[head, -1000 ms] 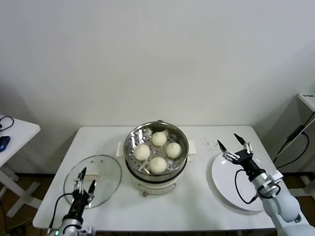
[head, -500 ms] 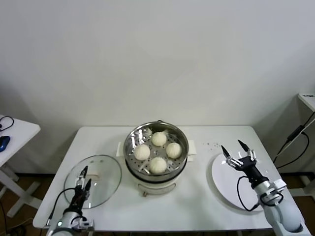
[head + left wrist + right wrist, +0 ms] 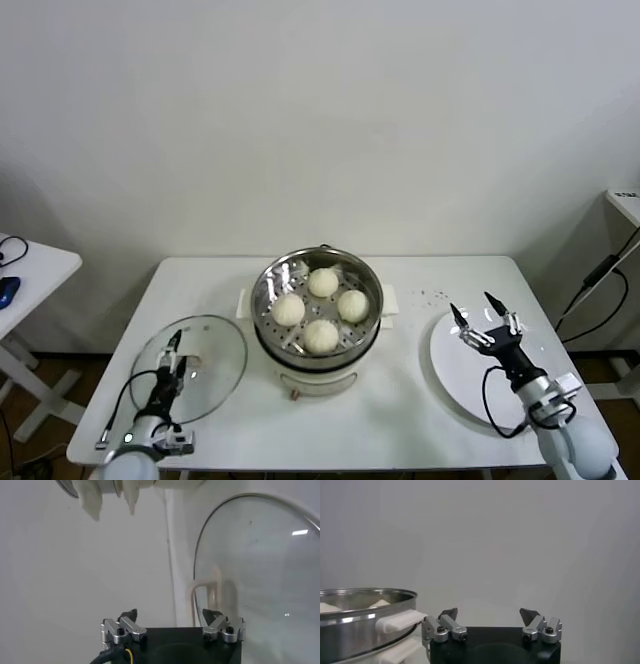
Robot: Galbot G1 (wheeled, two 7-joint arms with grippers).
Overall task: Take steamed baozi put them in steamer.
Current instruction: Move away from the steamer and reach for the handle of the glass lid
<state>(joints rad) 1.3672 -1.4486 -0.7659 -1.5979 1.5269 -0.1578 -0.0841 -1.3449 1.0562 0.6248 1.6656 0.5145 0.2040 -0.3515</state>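
— Four steamed baozi [image 3: 320,308], all sitting in the steamer [image 3: 317,322]. From my seat that pot lies well off to the left of my right gripper [image 3: 479,318], and forward-right of my left gripper [image 3: 176,356].

— What are the grippers over?

— Right gripper hangs above the white plate [image 3: 470,385], fingers spread wide, nothing between them. Left gripper sits low over the glass lid [image 3: 205,360], just beside its white handle [image 3: 190,357], fingers likewise apart and empty.

— Any bun near either one?

— None; both grippers are well apart from the buns.
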